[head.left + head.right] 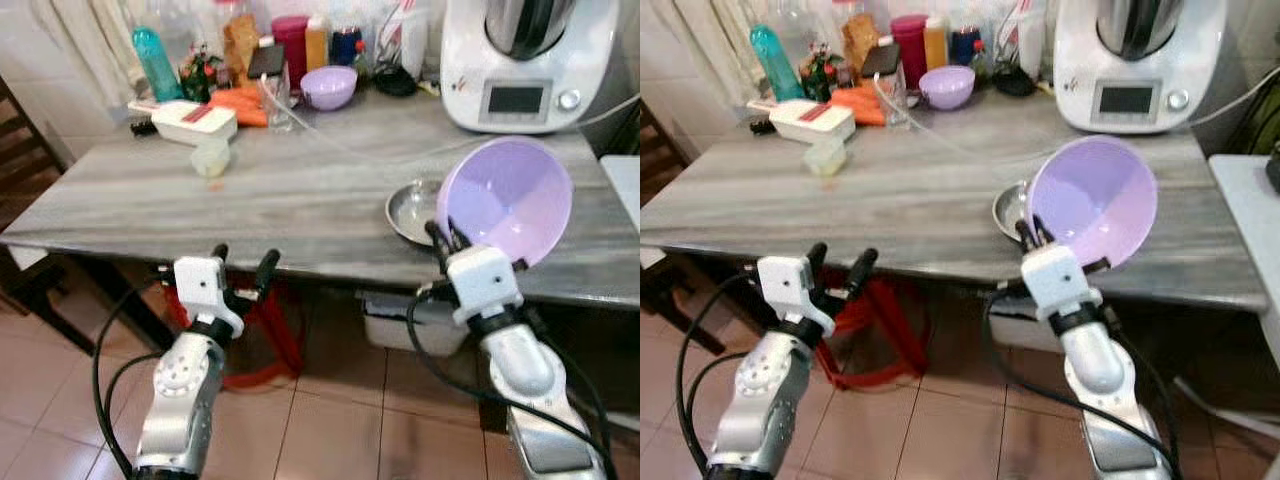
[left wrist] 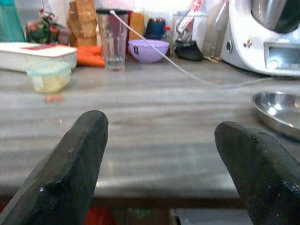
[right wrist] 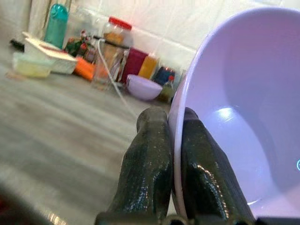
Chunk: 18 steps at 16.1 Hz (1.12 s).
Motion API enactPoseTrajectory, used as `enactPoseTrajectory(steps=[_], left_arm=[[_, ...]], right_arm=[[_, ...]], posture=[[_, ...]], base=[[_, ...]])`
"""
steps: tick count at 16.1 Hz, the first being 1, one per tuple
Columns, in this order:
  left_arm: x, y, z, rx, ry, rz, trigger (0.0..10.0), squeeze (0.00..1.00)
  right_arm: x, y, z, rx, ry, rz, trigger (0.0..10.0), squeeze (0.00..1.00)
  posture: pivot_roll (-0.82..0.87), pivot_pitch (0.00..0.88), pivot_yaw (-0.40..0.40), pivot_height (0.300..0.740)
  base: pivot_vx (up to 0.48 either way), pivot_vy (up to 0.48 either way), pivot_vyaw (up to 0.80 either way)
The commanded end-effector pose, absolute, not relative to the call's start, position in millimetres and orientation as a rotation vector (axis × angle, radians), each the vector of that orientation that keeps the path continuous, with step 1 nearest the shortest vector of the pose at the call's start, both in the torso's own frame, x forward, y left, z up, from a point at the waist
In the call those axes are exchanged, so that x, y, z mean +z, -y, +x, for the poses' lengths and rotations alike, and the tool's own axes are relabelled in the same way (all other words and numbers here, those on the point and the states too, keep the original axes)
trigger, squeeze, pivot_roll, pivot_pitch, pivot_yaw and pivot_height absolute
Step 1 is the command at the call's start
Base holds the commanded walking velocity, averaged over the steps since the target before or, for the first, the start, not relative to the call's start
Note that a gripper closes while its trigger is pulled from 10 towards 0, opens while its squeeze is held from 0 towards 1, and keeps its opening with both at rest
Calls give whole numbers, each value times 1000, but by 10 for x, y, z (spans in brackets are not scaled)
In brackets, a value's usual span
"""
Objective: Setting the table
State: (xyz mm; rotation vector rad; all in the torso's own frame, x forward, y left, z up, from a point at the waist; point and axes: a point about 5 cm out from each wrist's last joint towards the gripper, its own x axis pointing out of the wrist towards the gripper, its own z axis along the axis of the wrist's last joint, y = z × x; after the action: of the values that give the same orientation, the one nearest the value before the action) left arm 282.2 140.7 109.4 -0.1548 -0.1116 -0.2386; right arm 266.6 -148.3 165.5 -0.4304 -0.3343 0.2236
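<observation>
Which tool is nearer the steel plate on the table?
Right. The right tool hangs just over the steel plate's near edge, gripping the purple bowl. The left tool sits open off the table's front edge, farther left.

Left gripper (image 1: 243, 262): raised at 7 o'clock, fingers spread, empty. Right gripper (image 1: 446, 238): raised at 5 o'clock, fingers clamped on a bowl (image 1: 510, 195) rim, bowl tilted.

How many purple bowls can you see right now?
2. The large purple bowl is pinched by its rim in the right gripper, tilted above the table's near edge. The small purple bowl sits at the back among the bottles. Clutter there could hide more.
</observation>
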Motion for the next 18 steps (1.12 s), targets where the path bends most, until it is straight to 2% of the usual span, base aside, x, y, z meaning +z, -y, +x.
enactPoseTrajectory(steps=[1, 15, 18], left_arm=[[1113, -1521, 2823, -207, 115, -135, 10000, 0], [1104, -1514, 2801, -213, 106, -138, 10000, 0], [1118, -1501, 2724, -273, 127, -93, 10000, 0]], right_arm=[[1682, 1396, 2664, 245, 356, -410, 10000, 0], [1675, 1332, 2695, 286, 357, -402, 10000, 0], [1652, 1287, 2728, 341, 339, -388, 10000, 0]], posture=[[-128, 75, 96, 740], [-120, 81, 94, 740], [-115, 87, 94, 740]], base=[[311, 0, -481], [302, 0, -34], [0, 0, 0]])
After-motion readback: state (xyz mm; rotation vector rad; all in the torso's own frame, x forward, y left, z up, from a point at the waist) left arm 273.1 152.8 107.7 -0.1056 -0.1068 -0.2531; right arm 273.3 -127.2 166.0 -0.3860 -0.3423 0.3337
